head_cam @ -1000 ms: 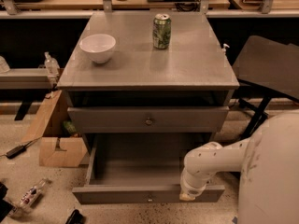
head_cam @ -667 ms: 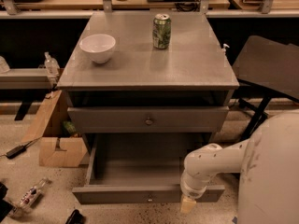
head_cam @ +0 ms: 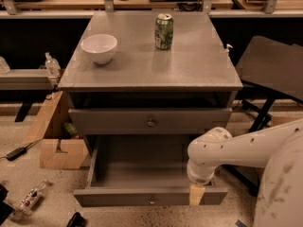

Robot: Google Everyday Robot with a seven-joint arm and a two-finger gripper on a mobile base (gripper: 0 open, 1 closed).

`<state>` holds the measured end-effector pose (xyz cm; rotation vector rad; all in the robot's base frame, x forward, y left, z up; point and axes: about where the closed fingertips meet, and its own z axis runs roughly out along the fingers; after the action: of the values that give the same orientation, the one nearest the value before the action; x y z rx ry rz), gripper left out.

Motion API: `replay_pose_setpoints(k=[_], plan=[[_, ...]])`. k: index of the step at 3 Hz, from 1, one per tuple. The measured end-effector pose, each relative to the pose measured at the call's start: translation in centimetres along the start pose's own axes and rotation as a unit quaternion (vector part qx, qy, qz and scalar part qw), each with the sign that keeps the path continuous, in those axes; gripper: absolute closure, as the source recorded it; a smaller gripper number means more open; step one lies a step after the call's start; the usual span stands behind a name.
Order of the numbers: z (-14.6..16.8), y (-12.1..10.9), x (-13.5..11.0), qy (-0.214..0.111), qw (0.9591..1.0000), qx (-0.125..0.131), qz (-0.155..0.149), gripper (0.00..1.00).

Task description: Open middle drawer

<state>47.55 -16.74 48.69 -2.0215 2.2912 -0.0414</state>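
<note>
One second has carried the pincer (head_cam: 196,195) higher, over the right front of the pulled-out bottom drawer (head_cam: 142,196); its spread I cannot tell. The middle drawer (head_cam: 118,121) sits shut above, its knob (head_cam: 150,122) untouched, so opening it seems yet to start.

The cabinet top (head_cam: 189,74) is grey metal, matt with a weak sheen. Near its left edge the white bowl (head_cam: 99,48) looks glossy and smooth. Near the back edge the green can (head_cam: 164,31) is shiny metal. The middle drawer (head_cam: 113,122) has a matt grey metal front. The gripper (head_cam: 197,195), tan and matt, is at the right end of the lowest drawer (head_cam: 118,198), under a smooth white plastic arm (head_cam: 232,150).
</note>
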Motion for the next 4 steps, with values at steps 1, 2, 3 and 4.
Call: replay_pose_setpoints(k=[1,2,3,4], plan=[[-3.3,-3.9,0.5,0.004,0.9993,0.037,-0.009,0.39],[-4.1,-7.6,1.0,-0.02,0.9977,0.063,-0.016,0.63],[-1.1,-10.1,1.6,-0.065,0.996,0.061,-0.011,0.86],[0.3,-10.9,1.7,-0.074,0.9954,0.058,-0.015,1.0]])
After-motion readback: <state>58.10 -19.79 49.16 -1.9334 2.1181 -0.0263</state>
